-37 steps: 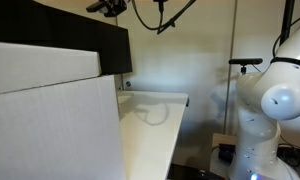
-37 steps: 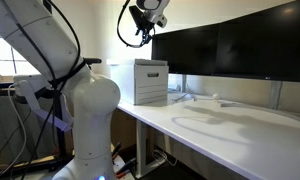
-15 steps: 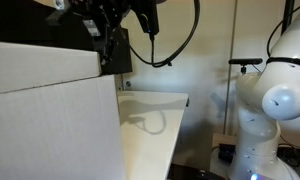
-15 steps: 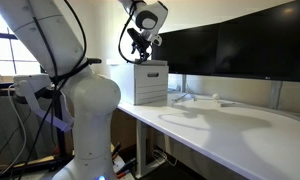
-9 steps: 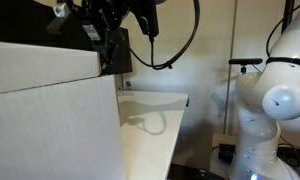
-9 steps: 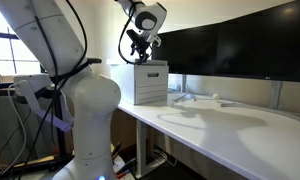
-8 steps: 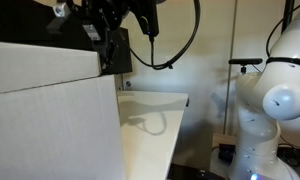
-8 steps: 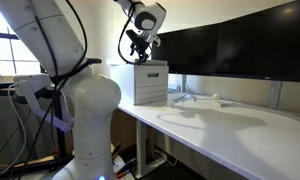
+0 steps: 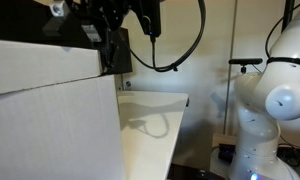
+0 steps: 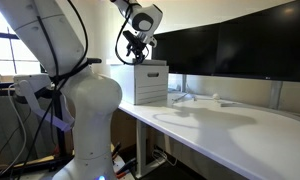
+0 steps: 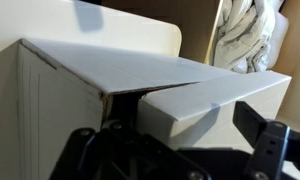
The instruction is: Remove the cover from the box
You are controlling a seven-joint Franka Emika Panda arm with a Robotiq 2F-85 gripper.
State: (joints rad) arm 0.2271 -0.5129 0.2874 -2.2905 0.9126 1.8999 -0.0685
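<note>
A: First entry?
B: Table [image 10: 230,125], white, long.
A: Next?
B: The box [image 10: 150,90], white, standing on the table near the arm's base. The cover [image 10: 150,64] sits ajar on top.
A: Last?
B: Gripper [image 10: 138,55], down at the cover's edge, jaws spread wide; contact cannot be told.

The tabletop [image 10: 240,135] beside the box [image 10: 150,88] lies open. Black monitors [image 10: 230,45] stand close behind, limiting access from that side.
</note>
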